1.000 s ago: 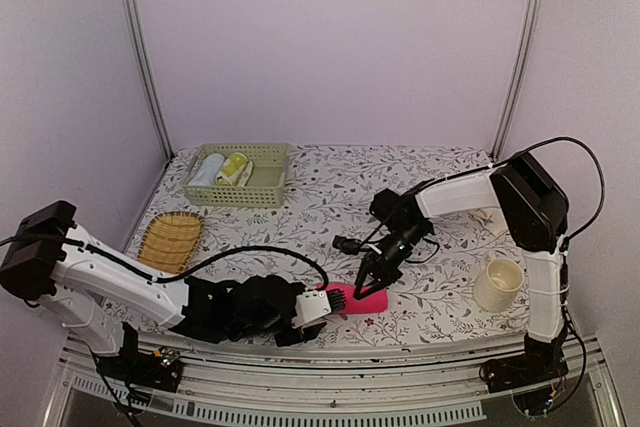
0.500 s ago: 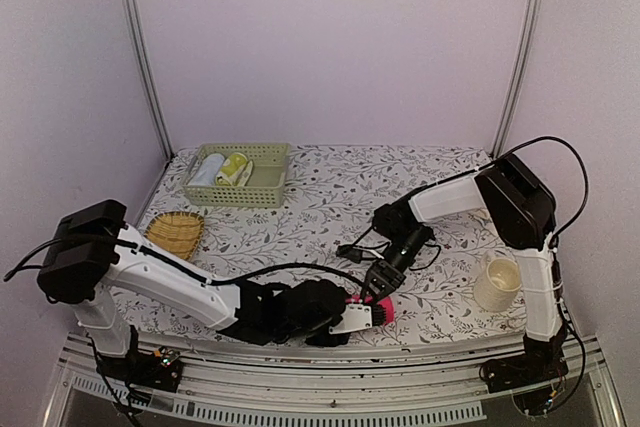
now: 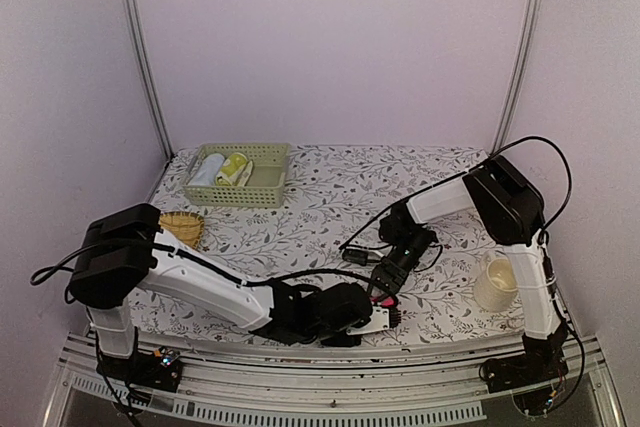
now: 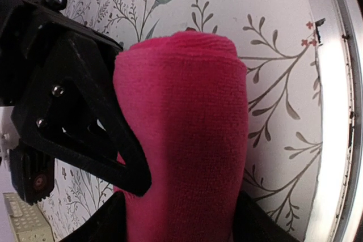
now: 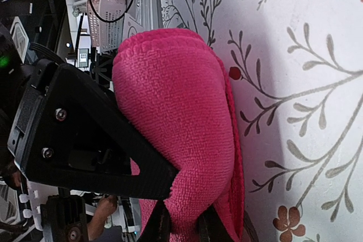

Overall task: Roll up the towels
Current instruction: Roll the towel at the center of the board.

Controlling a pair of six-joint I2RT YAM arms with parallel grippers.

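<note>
The pink towel [image 3: 383,300] is a tight roll lying near the table's front edge, mostly hidden by both grippers in the top view. In the left wrist view the roll [image 4: 181,140] fills the middle, and my left gripper [image 4: 178,222] is part open across its width with a finger on each side. My right gripper [image 5: 182,225] pinches the roll's outer layer [image 5: 170,111] from the far side. The two grippers [image 3: 383,287] meet at the roll. Two pale rolled cloths [image 3: 220,169] lie in the basket; I cannot tell whether one is the cream-white towel.
A green basket [image 3: 240,200] stands at the back left, and a straw mat [image 3: 183,227] lies left of centre, partly behind my left arm. A cream mug [image 3: 497,284] stands at the right. The metal front rail [image 4: 332,111] runs right next to the roll.
The left arm has swept right along the front edge and the flat pink tail is gone, leaving a short roll. The right gripper has come nearer the front edge with it.
</note>
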